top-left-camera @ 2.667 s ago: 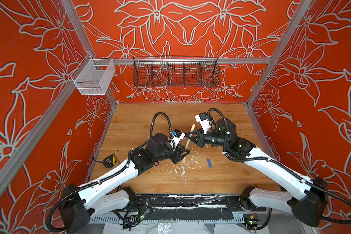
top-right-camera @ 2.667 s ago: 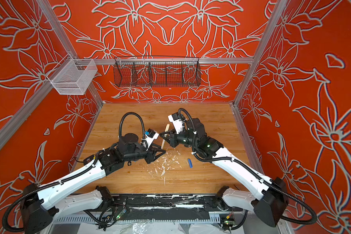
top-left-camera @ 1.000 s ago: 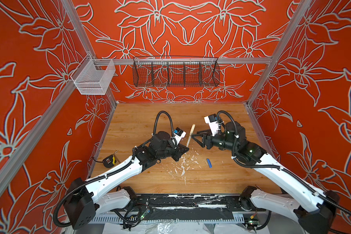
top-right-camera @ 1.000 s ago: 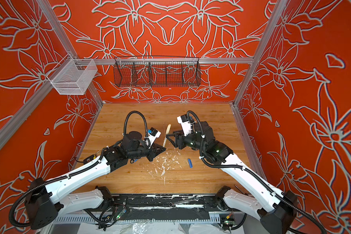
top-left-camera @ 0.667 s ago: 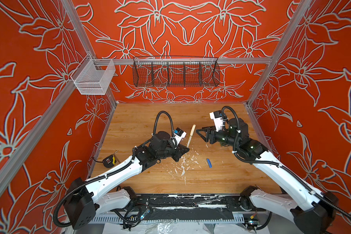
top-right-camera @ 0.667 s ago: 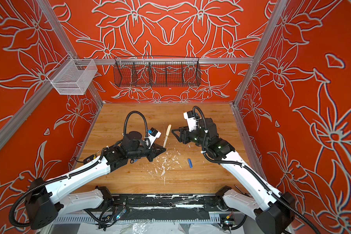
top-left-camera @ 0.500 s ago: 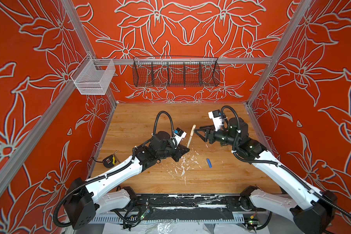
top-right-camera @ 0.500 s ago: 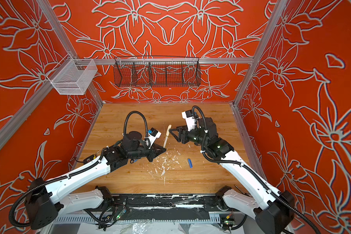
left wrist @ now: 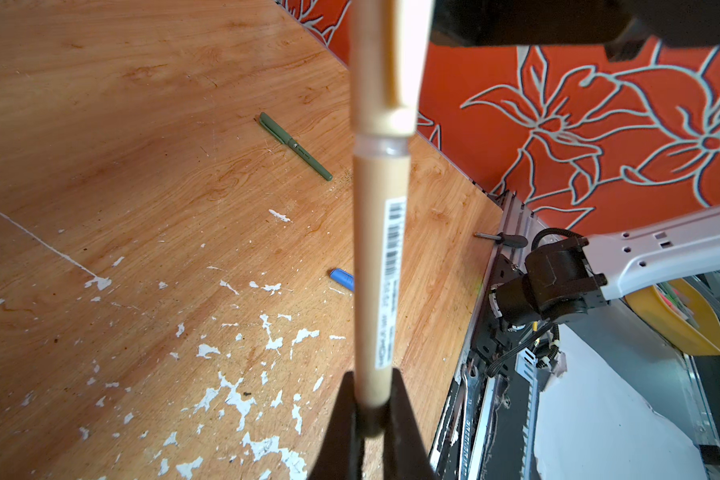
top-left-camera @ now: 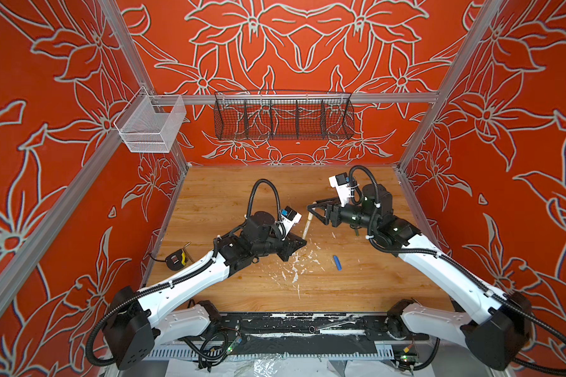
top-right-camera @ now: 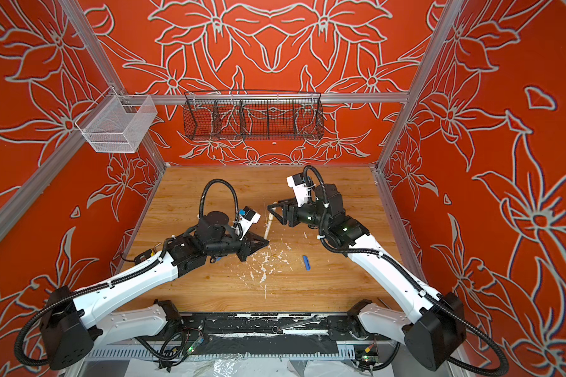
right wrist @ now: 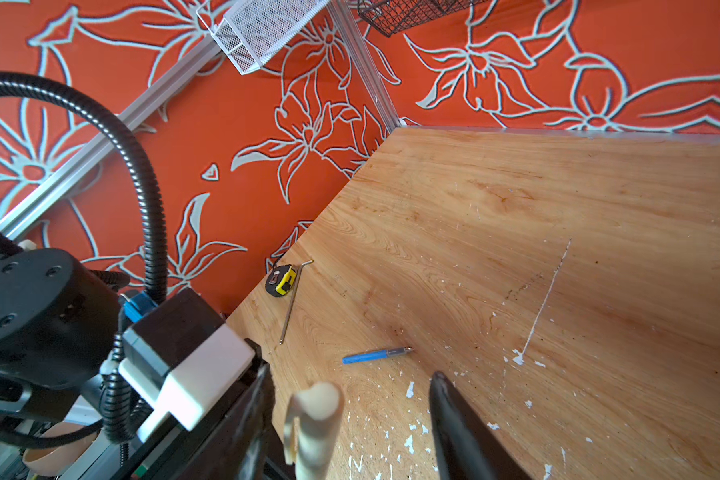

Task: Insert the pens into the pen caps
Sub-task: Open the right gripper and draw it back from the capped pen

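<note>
Beige pen (left wrist: 379,266), running up the centre of the left wrist frame, is sitting clamped by its lower end in your left gripper (left wrist: 371,415), probably so you are steadying its beige cap (left wrist: 385,62) between the jaws of your right gripper (right wrist: 350,376), which are standing apart on either side of it.

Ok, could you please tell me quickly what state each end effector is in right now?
Left end effector: closed on the capped beige plastic stick pen.
Right end effector: open, holding nothing.
</note>
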You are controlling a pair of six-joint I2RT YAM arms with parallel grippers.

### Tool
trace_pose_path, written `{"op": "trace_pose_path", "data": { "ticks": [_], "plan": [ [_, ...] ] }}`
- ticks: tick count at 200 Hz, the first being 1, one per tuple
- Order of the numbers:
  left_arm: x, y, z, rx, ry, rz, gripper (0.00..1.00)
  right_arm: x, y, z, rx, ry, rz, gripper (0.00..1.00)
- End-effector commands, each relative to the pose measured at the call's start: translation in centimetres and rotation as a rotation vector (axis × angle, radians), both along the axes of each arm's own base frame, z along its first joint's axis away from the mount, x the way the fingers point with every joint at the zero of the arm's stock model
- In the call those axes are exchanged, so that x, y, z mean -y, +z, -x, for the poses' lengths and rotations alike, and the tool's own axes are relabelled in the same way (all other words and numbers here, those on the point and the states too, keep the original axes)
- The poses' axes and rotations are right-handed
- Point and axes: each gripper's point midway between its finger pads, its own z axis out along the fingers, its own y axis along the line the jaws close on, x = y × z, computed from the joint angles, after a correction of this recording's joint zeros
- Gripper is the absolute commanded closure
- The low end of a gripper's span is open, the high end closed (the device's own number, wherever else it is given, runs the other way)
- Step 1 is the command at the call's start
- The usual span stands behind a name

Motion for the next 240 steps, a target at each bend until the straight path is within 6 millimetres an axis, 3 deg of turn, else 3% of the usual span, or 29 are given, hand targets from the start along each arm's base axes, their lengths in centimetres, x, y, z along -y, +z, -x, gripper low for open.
{"op": "trace_pose_path", "data": {
  "ticks": [1, 71, 101, 151, 170, 240],
  "plan": [
    [0.2, 0.0, 0.1, 0.001, -0.012, 0.016, 1.0, -0.4, 2.7, 0.2, 0.065, 0.034, -0.053, 0.41],
    [0.3, 0.0, 0.0, 0.002, -0.019, 0.017, 1.0, -0.8, 2.9, -0.1, 0.058, 0.047, -0.06, 0.43],
    [0.4, -0.1, -0.1, 0.001, -0.019, 0.014, 1.0, -1.0, 2.8, -0.3, 0.051, 0.053, -0.059, 0.5],
    [0.0, 0.4, -1.2, 0.01, 0.042, -0.002, 1.0, -1.0, 1.8, -0.5, 0.022, 0.045, -0.041, 0.86],
    [0.0, 0.6, -2.1, 0.013, 0.079, -0.015, 1.0, -0.8, 0.7, -0.7, -0.006, 0.025, -0.023, 1.0],
    [-1.1, 2.6, -7.9, 0.014, 0.236, 0.061, 1.0, -0.1, -6.0, -1.1, -0.199, -0.054, 0.023, 1.0]
  ]
}}
